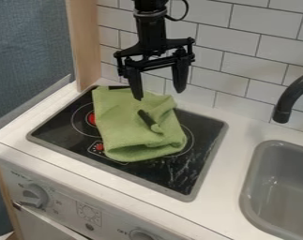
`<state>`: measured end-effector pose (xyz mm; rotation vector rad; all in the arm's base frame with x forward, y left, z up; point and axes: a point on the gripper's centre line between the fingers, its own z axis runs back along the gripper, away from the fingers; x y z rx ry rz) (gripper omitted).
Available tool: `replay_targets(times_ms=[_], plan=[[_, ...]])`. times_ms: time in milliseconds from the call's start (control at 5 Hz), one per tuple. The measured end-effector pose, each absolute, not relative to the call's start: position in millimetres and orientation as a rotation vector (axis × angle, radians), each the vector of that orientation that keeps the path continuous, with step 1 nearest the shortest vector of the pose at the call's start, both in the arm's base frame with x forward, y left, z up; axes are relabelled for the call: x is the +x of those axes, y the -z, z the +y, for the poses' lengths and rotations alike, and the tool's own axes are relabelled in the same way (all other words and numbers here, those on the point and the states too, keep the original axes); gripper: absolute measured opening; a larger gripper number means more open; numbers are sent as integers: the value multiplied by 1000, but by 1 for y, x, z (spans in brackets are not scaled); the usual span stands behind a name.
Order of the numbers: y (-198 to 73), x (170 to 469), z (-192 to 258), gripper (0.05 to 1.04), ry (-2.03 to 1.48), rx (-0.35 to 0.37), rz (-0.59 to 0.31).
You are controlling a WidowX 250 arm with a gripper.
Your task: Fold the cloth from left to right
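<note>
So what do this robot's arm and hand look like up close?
The arm is black and narrow, with a greyish ring near the top and a thin black cable looping out beside it. The hand is black too: a wide crossbar with knobby joints at its ends and two chunky fingers tapering towards their tips.

From close before the counter, the camera is looking slantwise down, facing the tiled backsplash, upper right.

Matte black arm, looping cable
</note>
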<state>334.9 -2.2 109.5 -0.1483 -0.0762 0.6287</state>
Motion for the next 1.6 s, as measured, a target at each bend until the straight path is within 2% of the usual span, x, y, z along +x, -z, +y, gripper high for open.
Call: replay_targets(times_ms=[200, 400, 600, 800, 1000, 1200, 1600], plan=[[-100, 332, -3, 999, -632, -139, -46], [-91, 334, 14, 999, -666, -96, -29], [-88, 339, 40, 999, -674, -42, -44], [-90, 348, 60, 999, -619, 17, -107], [-88, 360, 86, 999, -484, 30, -150], [-82, 379, 92, 999, -243, -2, -177], [-73, 405, 104, 999, 35, 52, -139]])
